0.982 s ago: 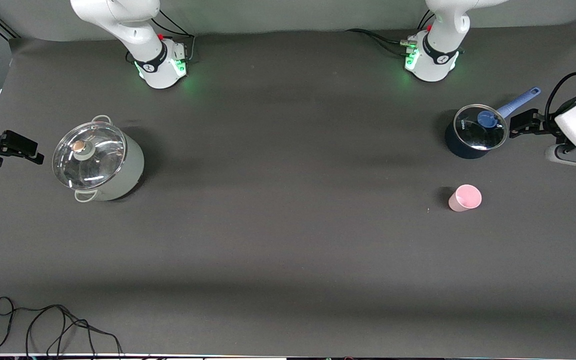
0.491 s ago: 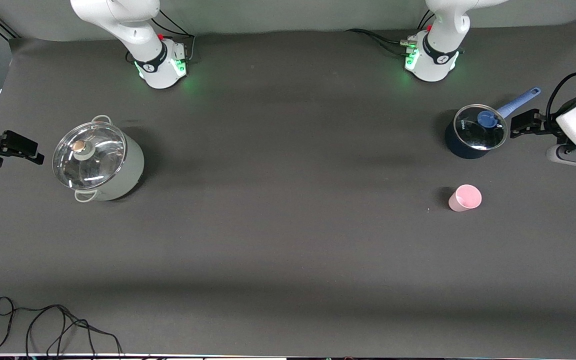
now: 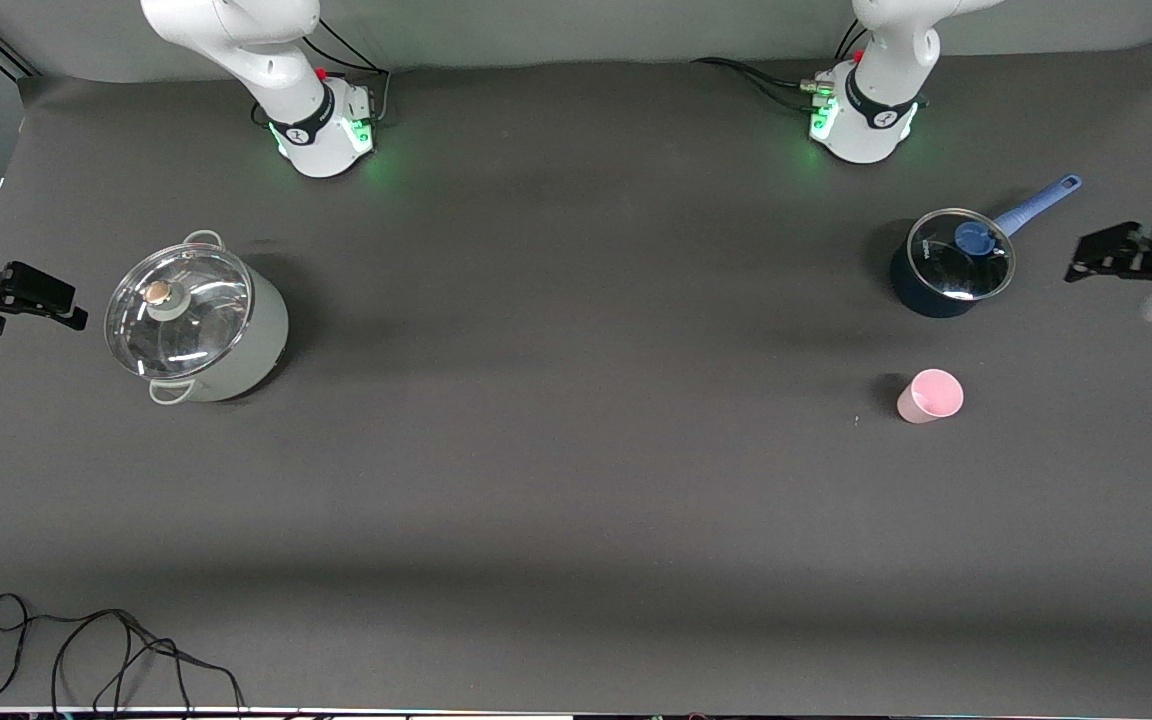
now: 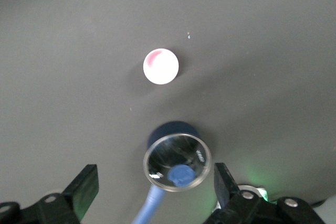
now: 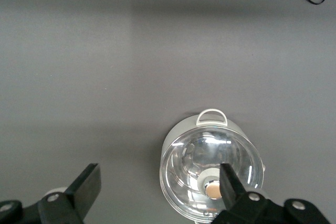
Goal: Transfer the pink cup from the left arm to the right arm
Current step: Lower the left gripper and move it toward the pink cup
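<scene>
The pink cup (image 3: 930,395) stands upright and untouched on the counter (image 3: 576,480), toward the left arm's end, nearer the front camera than the small blue saucepan (image 3: 948,263) with its glass lid. The left end effector (image 3: 1101,254) hangs at the counter's edge beside that saucepan, fingers spread and empty. The pickup has not begun; next it must come over the cup and descend around it. The right end effector (image 3: 31,300) waits open by the grey stockpot (image 3: 198,322).
</scene>
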Robot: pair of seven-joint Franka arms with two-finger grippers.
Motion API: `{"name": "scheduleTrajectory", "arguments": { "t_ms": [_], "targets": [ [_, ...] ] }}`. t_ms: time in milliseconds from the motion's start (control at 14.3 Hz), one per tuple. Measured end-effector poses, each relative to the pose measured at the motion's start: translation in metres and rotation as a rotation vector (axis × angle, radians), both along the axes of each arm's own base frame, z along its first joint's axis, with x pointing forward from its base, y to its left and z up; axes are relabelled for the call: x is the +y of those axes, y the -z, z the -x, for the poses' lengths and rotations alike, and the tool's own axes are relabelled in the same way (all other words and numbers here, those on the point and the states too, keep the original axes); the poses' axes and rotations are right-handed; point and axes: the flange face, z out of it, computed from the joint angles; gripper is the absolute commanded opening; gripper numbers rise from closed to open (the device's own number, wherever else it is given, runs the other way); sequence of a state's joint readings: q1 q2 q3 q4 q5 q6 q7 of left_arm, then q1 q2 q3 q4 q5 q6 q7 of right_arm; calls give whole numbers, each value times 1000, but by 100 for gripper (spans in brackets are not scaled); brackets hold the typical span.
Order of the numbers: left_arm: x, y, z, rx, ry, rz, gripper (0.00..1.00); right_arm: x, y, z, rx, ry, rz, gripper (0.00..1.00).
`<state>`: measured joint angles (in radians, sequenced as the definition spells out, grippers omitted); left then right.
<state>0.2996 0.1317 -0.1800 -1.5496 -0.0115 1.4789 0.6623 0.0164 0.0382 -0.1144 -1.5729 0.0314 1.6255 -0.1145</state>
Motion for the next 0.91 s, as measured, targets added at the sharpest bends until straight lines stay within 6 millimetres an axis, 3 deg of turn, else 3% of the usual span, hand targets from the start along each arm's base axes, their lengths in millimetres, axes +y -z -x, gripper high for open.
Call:
{"name": "scheduleTrajectory", "arguments": {
  "t_ms": [210,491,631,912],
  "targets": [
    [42,32,-13,-30,181,114,99,0,-1,0,-4,0,0,100],
    [81,65,-27,-153,470,280,98,0,-1,-1,-9,0,1,100],
    [114,102,-27,-223,565,433,98,0,-1,-1,-8,0,1,100],
    [187,206,-14,-369,699,683,98,0,2,-3,-8,0,1,100]
  ]
}}
